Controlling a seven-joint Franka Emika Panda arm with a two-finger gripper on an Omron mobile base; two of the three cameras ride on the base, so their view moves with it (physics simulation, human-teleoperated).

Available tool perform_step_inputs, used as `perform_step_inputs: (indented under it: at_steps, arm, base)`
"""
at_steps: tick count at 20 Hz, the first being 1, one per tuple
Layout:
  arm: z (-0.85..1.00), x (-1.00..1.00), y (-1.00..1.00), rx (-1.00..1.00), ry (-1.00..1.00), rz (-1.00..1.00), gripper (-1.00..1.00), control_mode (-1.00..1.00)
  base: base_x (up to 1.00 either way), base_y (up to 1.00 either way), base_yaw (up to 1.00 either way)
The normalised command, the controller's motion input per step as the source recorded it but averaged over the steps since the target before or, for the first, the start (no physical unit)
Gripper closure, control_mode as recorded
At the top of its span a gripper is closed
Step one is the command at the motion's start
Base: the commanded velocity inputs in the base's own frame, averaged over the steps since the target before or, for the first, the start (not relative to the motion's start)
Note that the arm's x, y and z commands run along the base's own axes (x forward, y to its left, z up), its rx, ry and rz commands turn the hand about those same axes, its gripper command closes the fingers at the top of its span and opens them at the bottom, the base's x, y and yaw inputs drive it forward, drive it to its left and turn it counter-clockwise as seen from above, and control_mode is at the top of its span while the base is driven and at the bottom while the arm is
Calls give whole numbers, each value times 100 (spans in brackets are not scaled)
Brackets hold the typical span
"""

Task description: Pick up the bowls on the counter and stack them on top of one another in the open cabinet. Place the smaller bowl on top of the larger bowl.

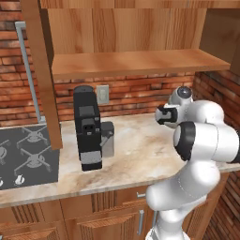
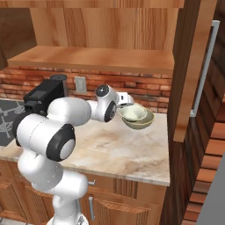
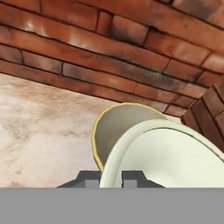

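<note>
The gripper (image 2: pixel 124 105) grips the smaller bowl (image 2: pixel 133 113) by its rim, with the fingers (image 3: pixel 132 176) clamped on the near edge, one inside and one outside the wall, as the hand view shows. A rim grasp suits a thin-walled open vessel, since the body is too wide to span. The smaller bowl appears lifted and tilted, directly over the larger bowl (image 2: pixel 145 121), which rests on the table (image 2: pixel 118 149) near the brick wall (image 3: pixel 109 48) in the corner; whether the two touch cannot be told. The smaller bowl is pale cream with a green tint, glossy and shallow; the larger bowl (image 3: pixel 107 131) is olive-tan with a yellowish rim line, deeper and wider. Both read as smooth glazed ceramic, so slip at the rim is a reasonable concern. The table is beige marbled stone with brown veins. The open cabinet (image 1: pixel 136 63) above has a bare plank shelf of light wood grain, so neither bowl is stowed yet. A dark coffee machine (image 1: pixel 88 129) stands on the table well apart from the bowls.
</note>
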Motion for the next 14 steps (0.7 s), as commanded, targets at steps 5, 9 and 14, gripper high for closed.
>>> perform_step_inputs:
  at_steps: [5,9,14]
  arm:
    - [-4,38,0,0,0,0,100,-100]
    - [-28,42,0,-1,0,0,100,-100]
    - [-37,42,-6,-2,0,0,100,-100]
  base:
    - [0,0,0]
    - [0,0,0]
    - [0,0,0]
